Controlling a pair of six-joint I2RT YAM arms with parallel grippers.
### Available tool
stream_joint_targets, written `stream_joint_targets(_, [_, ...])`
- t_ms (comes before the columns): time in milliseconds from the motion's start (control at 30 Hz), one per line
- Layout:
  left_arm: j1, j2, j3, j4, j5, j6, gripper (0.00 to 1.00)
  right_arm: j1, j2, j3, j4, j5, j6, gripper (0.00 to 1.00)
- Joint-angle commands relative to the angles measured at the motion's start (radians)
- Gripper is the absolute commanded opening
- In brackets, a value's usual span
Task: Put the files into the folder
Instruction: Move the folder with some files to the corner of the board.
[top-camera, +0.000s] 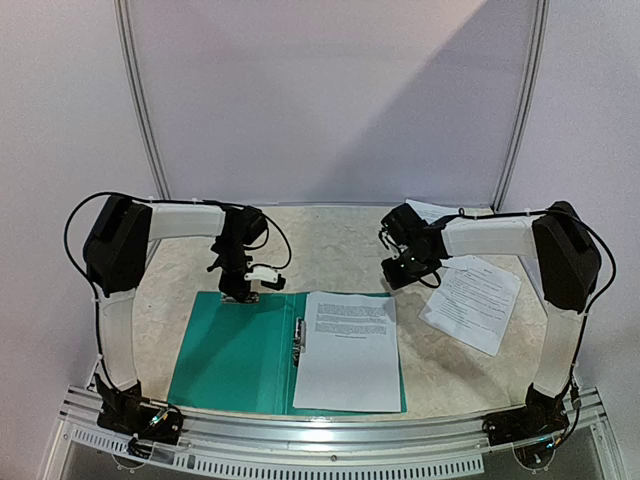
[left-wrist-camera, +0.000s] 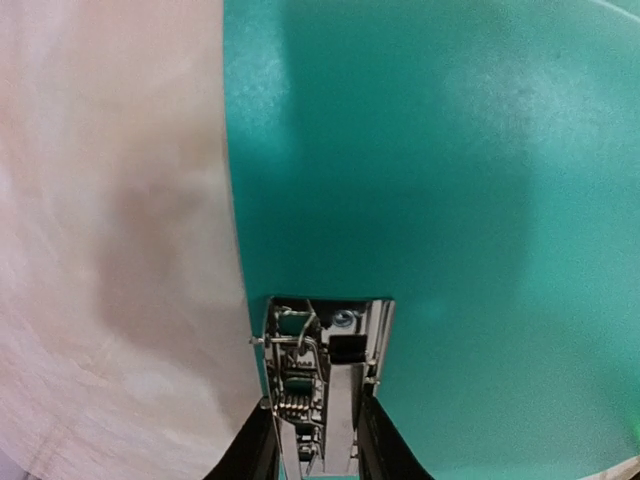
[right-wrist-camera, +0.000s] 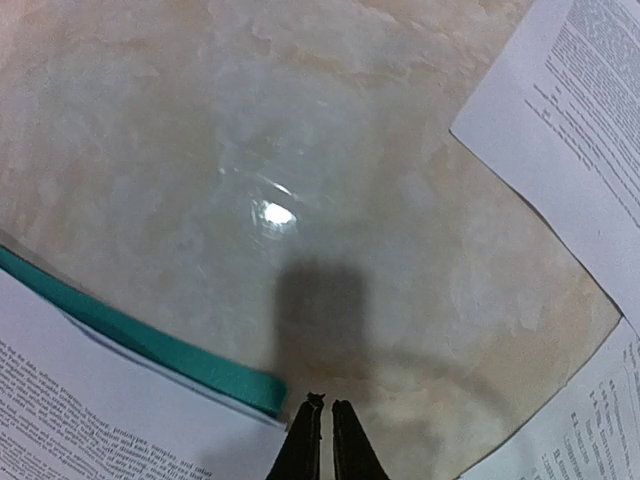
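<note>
The tabletop (top-camera: 330, 250) carried the folder (top-camera: 235, 355), open and flat along its near edge, left of centre.
One file (top-camera: 347, 350) lay on its right half; other files (top-camera: 475, 300) lay toward the right edge; the left gripper (top-camera: 238, 292) sat at the folder's far edge, grip impossible to judge; the right gripper (right-wrist-camera: 325, 408) hung over bare tabletop, fingers pressed together.

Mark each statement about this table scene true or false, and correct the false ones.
1. The folder lies open. True.
2. A printed sheet lies on the folder's right half. True.
3. The right gripper holds a sheet. False: its jaws are shut on nothing, above bare table.
4. The left gripper is over the loose sheets. False: it is at the folder's far edge, jaws closed on a metal clip.
5. The loose sheets lie right of the folder. True.
</note>
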Motion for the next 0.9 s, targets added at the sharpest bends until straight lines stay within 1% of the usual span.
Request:
stream_joint_targets(0, [-0.083,0.056,-0.004,-0.003,-0.034,0.062,0.28,-0.011,-0.077,-0.093,-0.013,0.054,0.065,0.06])
stream_joint_targets(133, [-0.11,0.058,-0.007,0.002,-0.054,0.035,0.3,-0.002,-0.121,-0.139,-0.043,0.055,0.12,0.04])
stream_joint_targets(267, [-0.11,0.045,-0.035,0.023,-0.069,0.01,0.31,0.072,-0.119,-0.13,-0.126,0.116,0.154,0.02])
stream_joint_targets(367, [-0.11,0.035,-0.048,0.031,-0.067,-0.005,0.32,0.105,-0.093,-0.136,-0.157,0.1,0.186,0.01])
stream_joint_targets(500, [-0.111,0.027,-0.057,0.039,-0.071,-0.014,0.33,0.114,-0.092,-0.166,-0.191,0.18,0.247,0.01])
stream_joint_targets(600, [-0.111,0.027,-0.059,0.039,-0.069,-0.018,0.33,0.115,-0.122,-0.184,-0.178,0.187,0.26,0.01])
stream_joint_targets(700, [-0.11,0.027,-0.06,0.04,-0.067,-0.024,0.33,0.114,-0.127,-0.185,-0.208,0.188,0.264,0.01])
stream_joint_targets(867, [-0.11,0.027,-0.066,0.035,-0.061,-0.035,0.33,0.149,-0.124,-0.242,-0.176,0.111,0.298,0.0])
